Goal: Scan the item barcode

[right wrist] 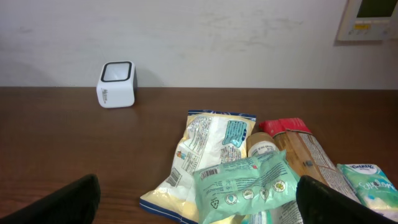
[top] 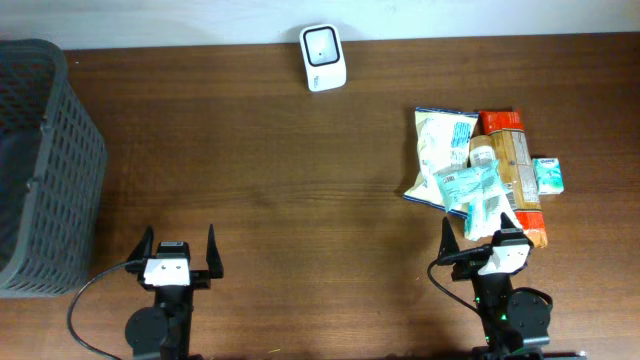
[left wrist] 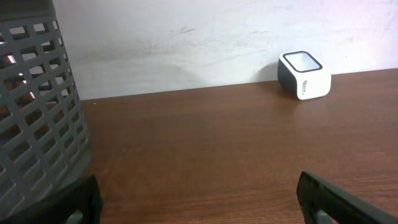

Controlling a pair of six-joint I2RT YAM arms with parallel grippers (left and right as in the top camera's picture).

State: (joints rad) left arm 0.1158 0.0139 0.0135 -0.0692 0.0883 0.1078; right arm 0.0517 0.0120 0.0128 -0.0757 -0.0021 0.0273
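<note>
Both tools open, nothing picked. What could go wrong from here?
1. The teal pouch overlaps the snack bag and a bottle, right before the right tool: a grab may drag neighbours along.
2. The pouch's barcode faces up, and so does the scanner window: it likely needs turning over, and a limp pouch may fold and hide the code.

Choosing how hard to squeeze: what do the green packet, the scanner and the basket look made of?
Green packet: likely thin plastic film, glossy; it shows creases and highlights.
Scanner: hard moulded plastic, smooth white shell with a pale, shiny, dark-rimmed top window, perhaps glass.
Basket: rigid grey plastic, matte, moulded as a lattice of holes.
</note>
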